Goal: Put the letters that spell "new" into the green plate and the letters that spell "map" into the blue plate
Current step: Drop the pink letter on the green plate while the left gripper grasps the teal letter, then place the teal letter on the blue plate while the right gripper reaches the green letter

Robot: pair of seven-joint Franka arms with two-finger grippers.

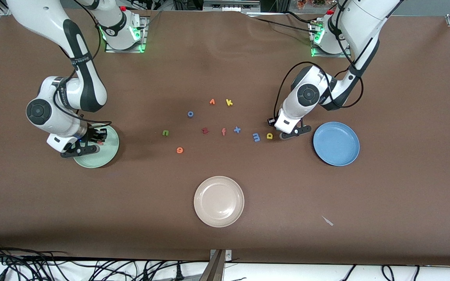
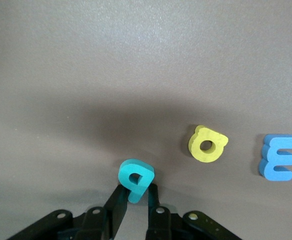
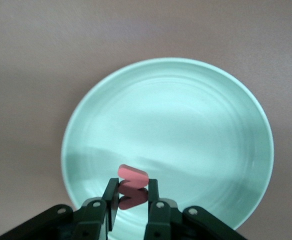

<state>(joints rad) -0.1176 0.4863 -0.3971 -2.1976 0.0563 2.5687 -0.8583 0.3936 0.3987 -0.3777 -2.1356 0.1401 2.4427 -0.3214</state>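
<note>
Nearest the camera lies the cream-white plate (image 1: 219, 201), not needed. Salmon-red "w" (image 3: 132, 181) stands on edge, pinched in the right gripper (image 3: 132, 199) directly over the green plate (image 3: 186, 95), so release means only opening. Teal "p" (image 2: 135, 178) sits between the narrow fingers of the left gripper (image 2: 134, 202), just beside the yellow "a" (image 2: 206, 144); the blue plate (image 1: 336, 143) lies close by, toward the left arm's end.
</note>
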